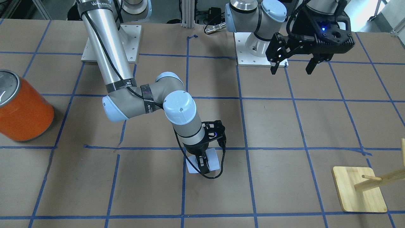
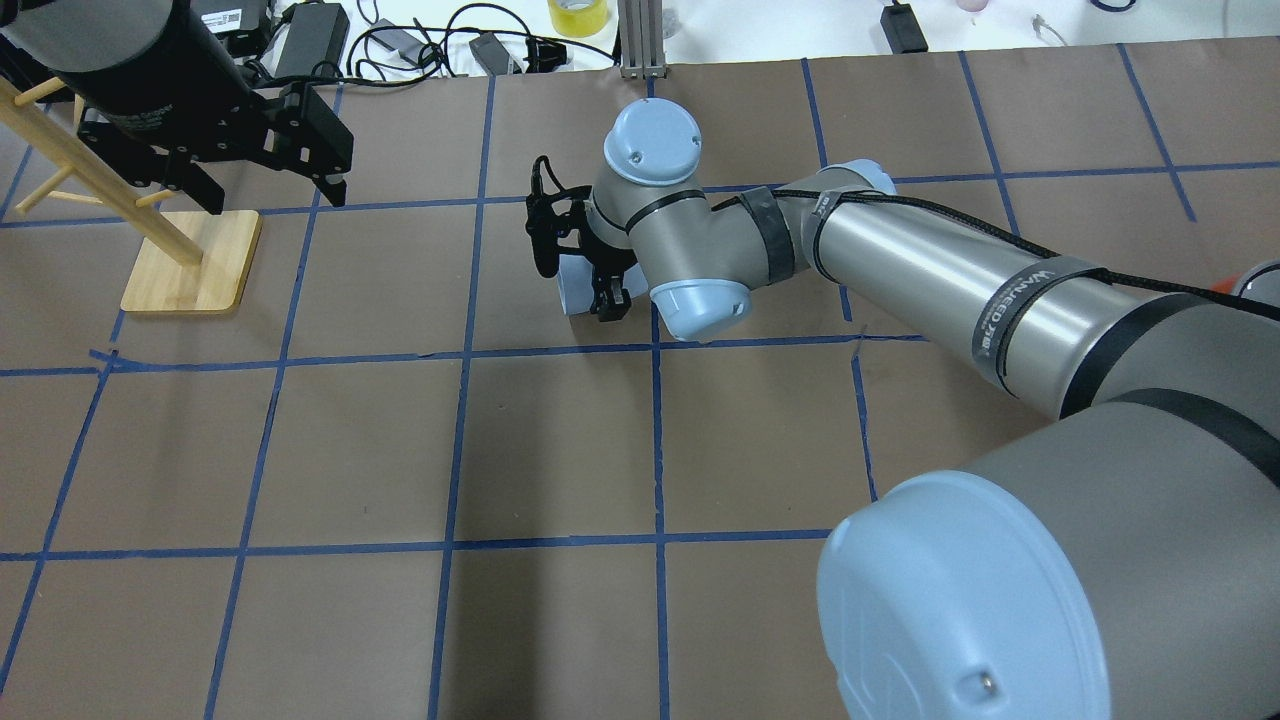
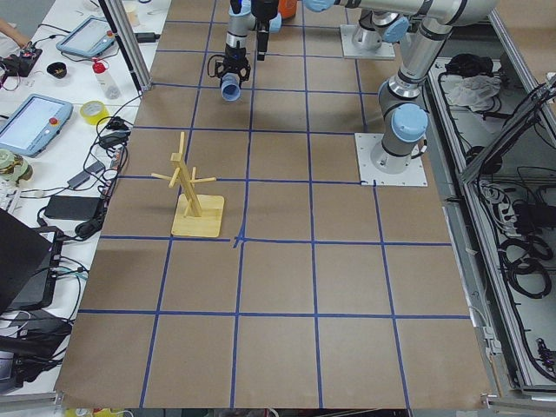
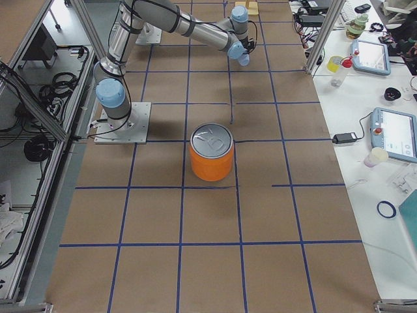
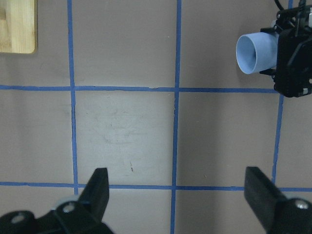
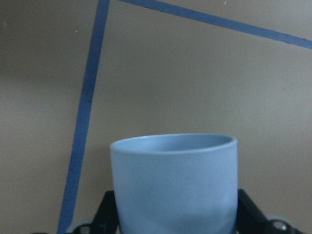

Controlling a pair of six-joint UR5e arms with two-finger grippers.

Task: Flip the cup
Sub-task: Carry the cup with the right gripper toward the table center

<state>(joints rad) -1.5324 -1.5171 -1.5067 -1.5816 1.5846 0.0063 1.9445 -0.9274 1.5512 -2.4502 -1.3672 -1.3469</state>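
Note:
The pale blue cup (image 1: 214, 159) is clamped between the fingers of my right gripper (image 1: 204, 164) near the middle of the table. It is held on its side, low over the paper, and its open mouth shows in the left wrist view (image 5: 256, 52). The right wrist view shows the cup (image 6: 175, 180) with a dark finger (image 6: 105, 214) at each side. It also shows in the overhead view (image 2: 570, 285). My left gripper (image 1: 291, 68) is open and empty, well above the table near its own base, and it shows in the overhead view (image 2: 275, 190).
A large orange can (image 1: 23, 110) with a silver top stands on the robot's right side of the table. A wooden peg rack (image 1: 359, 190) on a square base stands on the left side, close below the left gripper in the overhead view (image 2: 190, 265). Blue tape lines grid the brown paper.

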